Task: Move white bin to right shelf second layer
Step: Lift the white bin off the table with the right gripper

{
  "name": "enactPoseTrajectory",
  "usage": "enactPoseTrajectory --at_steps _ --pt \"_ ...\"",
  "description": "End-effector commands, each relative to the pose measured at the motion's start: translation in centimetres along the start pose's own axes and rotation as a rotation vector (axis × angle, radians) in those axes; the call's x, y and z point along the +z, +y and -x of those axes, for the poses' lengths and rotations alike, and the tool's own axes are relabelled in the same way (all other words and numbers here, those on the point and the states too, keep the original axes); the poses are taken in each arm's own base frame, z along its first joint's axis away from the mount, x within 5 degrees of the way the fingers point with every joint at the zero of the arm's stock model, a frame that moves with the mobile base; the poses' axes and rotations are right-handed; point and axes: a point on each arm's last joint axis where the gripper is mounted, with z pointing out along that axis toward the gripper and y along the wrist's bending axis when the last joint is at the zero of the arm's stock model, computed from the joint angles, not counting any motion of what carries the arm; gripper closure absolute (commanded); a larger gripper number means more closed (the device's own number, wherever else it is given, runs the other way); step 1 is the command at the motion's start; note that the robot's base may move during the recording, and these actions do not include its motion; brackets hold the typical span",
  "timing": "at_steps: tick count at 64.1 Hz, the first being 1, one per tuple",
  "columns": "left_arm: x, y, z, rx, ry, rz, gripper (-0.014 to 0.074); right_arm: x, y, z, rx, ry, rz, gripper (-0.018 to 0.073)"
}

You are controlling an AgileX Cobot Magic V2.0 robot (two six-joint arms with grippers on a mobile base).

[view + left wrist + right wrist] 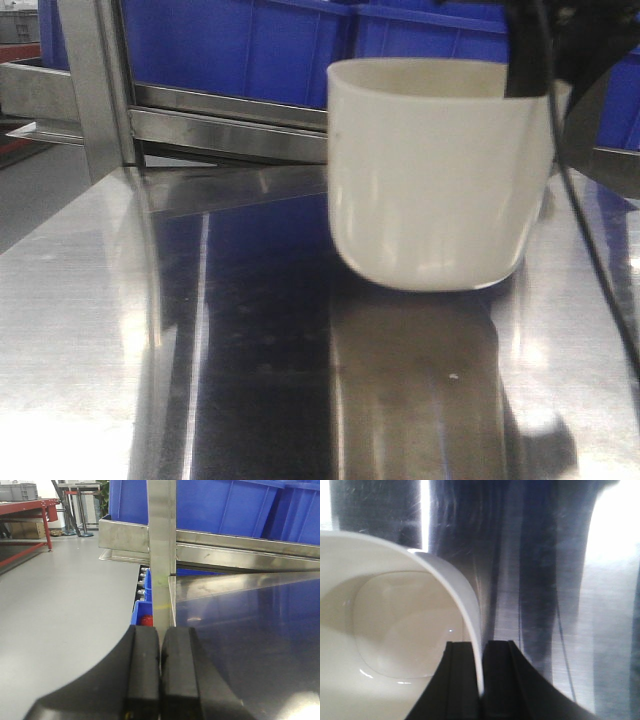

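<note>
Your right gripper [480,649] is closed to a narrow slit on the wall of the white bin [430,170]. In the right wrist view one finger sits inside the rim and the other outside, with the cream plastic pinched between them. The bin is at the near right of the steel tabletop [150,350], upright, open end up, and nothing shows inside it. Its rounded base is right at the mirrored surface. You cannot tell from these views whether it is resting there or is just clear of it.

Your left gripper [160,635] is closed pad to pad and holds nothing. It hangs at the near left corner of the table, pointing at the rack's upright post [161,540].

Farther back, beyond the table's far edge, a steel rail [230,125] runs across with blue crates [250,45] standing on the tier behind it. A few small rollers [144,582] show low down, just left of the post. The right shelf second layer cannot be picked out for certain from here.

By my reading, the grasp is made and the rest is still to do. You have to lift the bin, carry it to the shelf, set it down and let go. The bin is nowhere near a shelf tier yet.
</note>
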Motion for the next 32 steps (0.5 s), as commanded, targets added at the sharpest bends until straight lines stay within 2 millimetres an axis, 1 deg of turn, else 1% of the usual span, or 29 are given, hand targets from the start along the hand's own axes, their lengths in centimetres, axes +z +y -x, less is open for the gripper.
enactPoseTrajectory --at_steps 1,5,12,20,27,32 --pt "0.0 0.0 -0.1 -0.013 -0.069 0.002 0.0512 -3.1 -1.8 0.4 -0.041 -0.109 0.034 0.0505" --pt "0.0 0.0 -0.1 -0.013 -0.069 0.002 0.0512 -3.4 -3.3 0.3 -0.050 -0.124 0.013 0.0505" --pt "0.0 0.0 -0.1 -0.013 -0.069 0.002 0.0512 -3.5 -5.9 -0.5 -0.066 -0.145 -0.019 0.0505" --pt "0.0 0.0 -0.1 -0.013 -0.069 0.002 0.0512 -4.0 -8.8 -2.1 -0.016 -0.204 -0.034 0.0505" --pt "0.0 0.0 -0.1 -0.013 -0.069 0.002 0.0512 -4.3 -10.0 -3.6 0.022 -0.273 -0.050 0.0505" --pt "0.0 0.0 -0.1 -0.013 -0.069 0.002 0.0512 -4.6 -10.4 -4.8 0.031 -0.331 -0.054 0.0505"
